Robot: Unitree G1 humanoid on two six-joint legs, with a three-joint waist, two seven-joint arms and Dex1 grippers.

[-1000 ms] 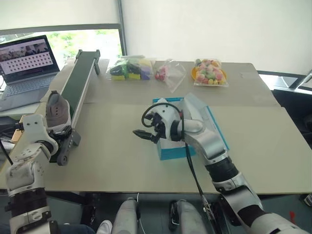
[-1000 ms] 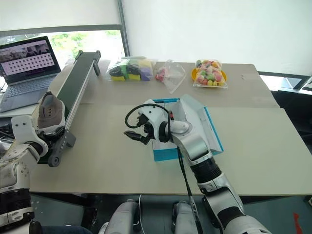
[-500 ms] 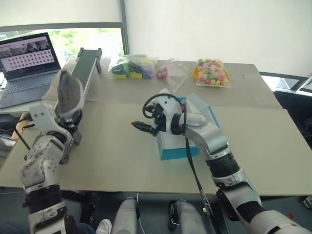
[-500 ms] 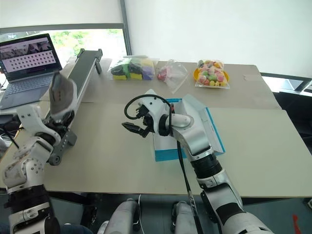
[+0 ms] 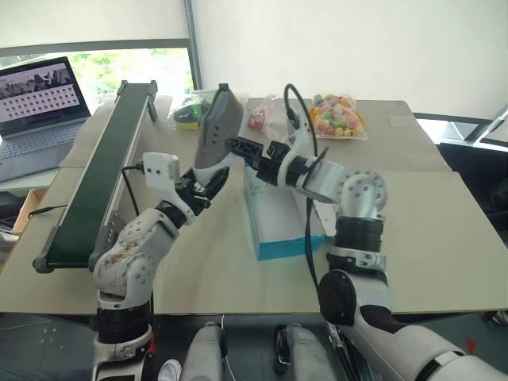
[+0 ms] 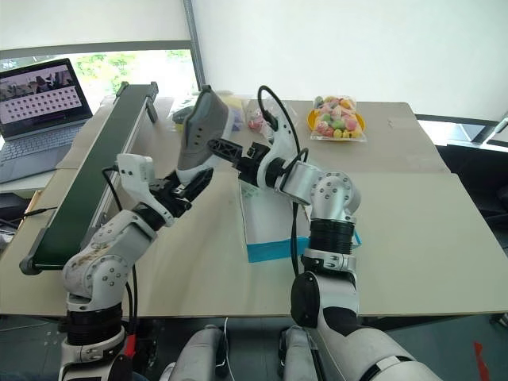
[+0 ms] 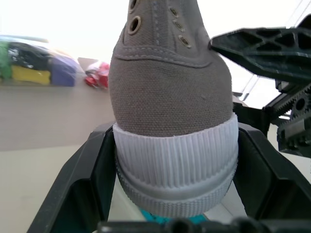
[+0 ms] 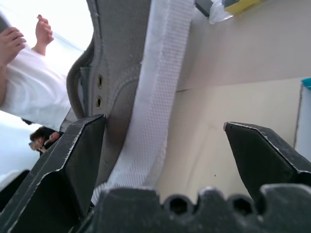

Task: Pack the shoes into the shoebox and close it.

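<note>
A grey shoe [image 5: 217,127] with a pale sole is held up in the air, just left of the shoebox. My left gripper [image 5: 208,181] is shut on its rounded lower end, and in the left wrist view the ribbed sole [image 7: 175,170] sits pinched between the two fingers. My right gripper [image 5: 242,148] is open and level with the shoe's side. In the right wrist view the shoe [image 8: 129,73] stands between the spread fingers, close to one fingertip [image 8: 90,131]. The turquoise shoebox [image 5: 279,246] lies open on the table under my right arm, which hides its lid.
A long dark-green conveyor [image 5: 91,186] runs along the table's left side, with a laptop [image 5: 36,103] beyond it. Bags of colourful items [image 5: 340,115] lie along the back edge. In the right wrist view a person in a white shirt [image 8: 29,92] stands in the background.
My left arm swung right and up, carrying the shoe from beside the conveyor to beside the box. The right gripper rose and rolled, bringing its open fingers around the shoe.
</note>
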